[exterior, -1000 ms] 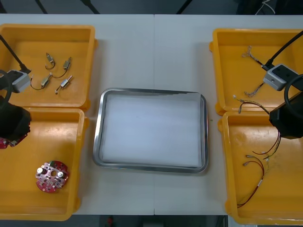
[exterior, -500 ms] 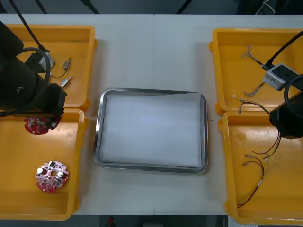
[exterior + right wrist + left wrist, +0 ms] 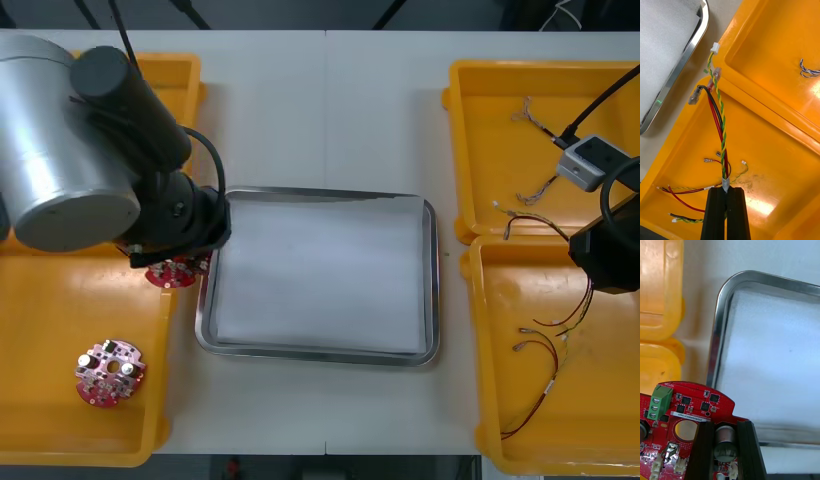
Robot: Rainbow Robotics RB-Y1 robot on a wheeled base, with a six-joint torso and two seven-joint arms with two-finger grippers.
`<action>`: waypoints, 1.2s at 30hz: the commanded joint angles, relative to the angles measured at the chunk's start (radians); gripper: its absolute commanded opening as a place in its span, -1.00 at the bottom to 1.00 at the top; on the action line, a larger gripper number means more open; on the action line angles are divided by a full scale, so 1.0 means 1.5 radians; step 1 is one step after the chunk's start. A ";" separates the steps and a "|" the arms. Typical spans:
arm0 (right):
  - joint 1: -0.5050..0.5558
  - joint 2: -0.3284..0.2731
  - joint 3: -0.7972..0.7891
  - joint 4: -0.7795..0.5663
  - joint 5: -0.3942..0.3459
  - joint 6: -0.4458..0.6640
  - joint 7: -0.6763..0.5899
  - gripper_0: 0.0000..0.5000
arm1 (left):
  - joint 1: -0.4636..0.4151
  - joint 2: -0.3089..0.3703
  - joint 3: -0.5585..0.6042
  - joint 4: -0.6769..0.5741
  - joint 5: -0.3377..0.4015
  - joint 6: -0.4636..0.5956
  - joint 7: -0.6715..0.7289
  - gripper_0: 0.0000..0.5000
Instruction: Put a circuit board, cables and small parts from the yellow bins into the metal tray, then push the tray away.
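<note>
My left gripper [image 3: 726,426] is shut on a round red circuit board [image 3: 688,405], its fingers pinching a metal cylinder on the board. In the front view the held circuit board [image 3: 172,273] hangs at the left rim of the metal tray [image 3: 320,192], which is white inside. A second circuit board [image 3: 110,372] lies in the near left yellow bin [image 3: 60,430]. My right gripper [image 3: 725,192] is shut on a bundle of red, black and yellow-green cable [image 3: 719,112] above the near right yellow bin [image 3: 763,150].
More red and yellow cables [image 3: 540,352] lie in the near right bin [image 3: 610,410]. Twisted blue and white cables [image 3: 535,188] lie in the far right bin [image 3: 480,120]. The silver left arm [image 3: 70,150] covers the far left bin.
The left arm has swung right from the left bins, carrying the circuit board to the tray's left rim. The right arm has not moved.
</note>
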 commanded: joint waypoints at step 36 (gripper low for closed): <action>-0.015 -0.025 0.007 -0.017 -0.003 0.002 0.012 -1.00 | -0.018 -0.197 -0.198 0.151 -0.206 -0.068 0.051 -1.00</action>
